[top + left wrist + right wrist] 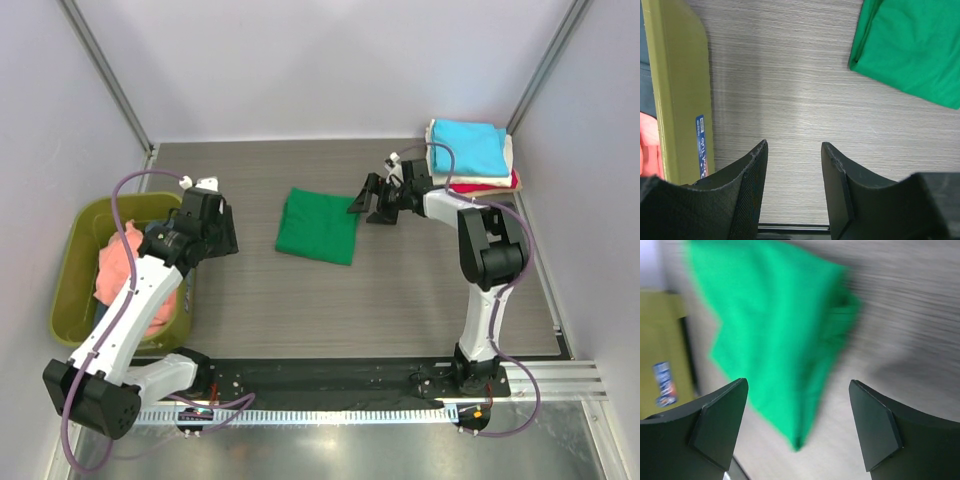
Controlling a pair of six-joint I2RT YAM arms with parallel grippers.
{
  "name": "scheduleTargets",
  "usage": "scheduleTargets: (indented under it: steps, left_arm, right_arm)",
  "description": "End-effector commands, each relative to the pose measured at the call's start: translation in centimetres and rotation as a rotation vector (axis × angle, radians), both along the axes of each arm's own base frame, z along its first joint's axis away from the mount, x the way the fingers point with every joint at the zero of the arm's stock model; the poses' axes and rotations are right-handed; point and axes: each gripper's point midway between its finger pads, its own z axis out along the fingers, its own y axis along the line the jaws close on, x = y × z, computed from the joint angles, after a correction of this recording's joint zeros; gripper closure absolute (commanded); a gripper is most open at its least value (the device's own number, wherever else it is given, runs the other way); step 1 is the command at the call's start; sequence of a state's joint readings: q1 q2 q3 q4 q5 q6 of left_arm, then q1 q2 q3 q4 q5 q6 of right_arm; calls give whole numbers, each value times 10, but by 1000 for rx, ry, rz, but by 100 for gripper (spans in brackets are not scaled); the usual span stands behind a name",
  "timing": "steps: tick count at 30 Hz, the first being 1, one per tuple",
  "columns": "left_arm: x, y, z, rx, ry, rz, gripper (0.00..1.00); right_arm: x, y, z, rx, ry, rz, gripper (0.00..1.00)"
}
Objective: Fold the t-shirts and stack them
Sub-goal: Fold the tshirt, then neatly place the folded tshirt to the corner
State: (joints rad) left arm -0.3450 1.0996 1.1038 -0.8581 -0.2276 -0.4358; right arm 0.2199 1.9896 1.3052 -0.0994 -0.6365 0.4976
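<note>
A folded bright green t-shirt lies flat on the table's middle. It also shows in the left wrist view and, blurred, in the right wrist view. My right gripper is open and empty just right of the green shirt, above the table. My left gripper is open and empty, left of the shirt beside the tub. A stack at the back right has a cyan t-shirt on top, with cream and red edges under it. A salmon-pink t-shirt lies in the tub.
The olive-green plastic tub stands at the table's left edge; its wall with a blue label shows in the left wrist view. White walls close in the back and sides. A black rail runs along the near edge.
</note>
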Motion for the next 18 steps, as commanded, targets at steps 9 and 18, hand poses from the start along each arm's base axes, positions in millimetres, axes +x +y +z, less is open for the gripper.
scheduleTargets:
  steps: [9, 18]
  left_arm:
    - [4, -2, -3, 1, -1, -16, 52]
    - [4, -2, -7, -3, 13, -16, 52]
  right_arm:
    - [23, -6, -57, -44, 47, -75, 12]
    - [16, 14, -86, 44, 94, -74, 35]
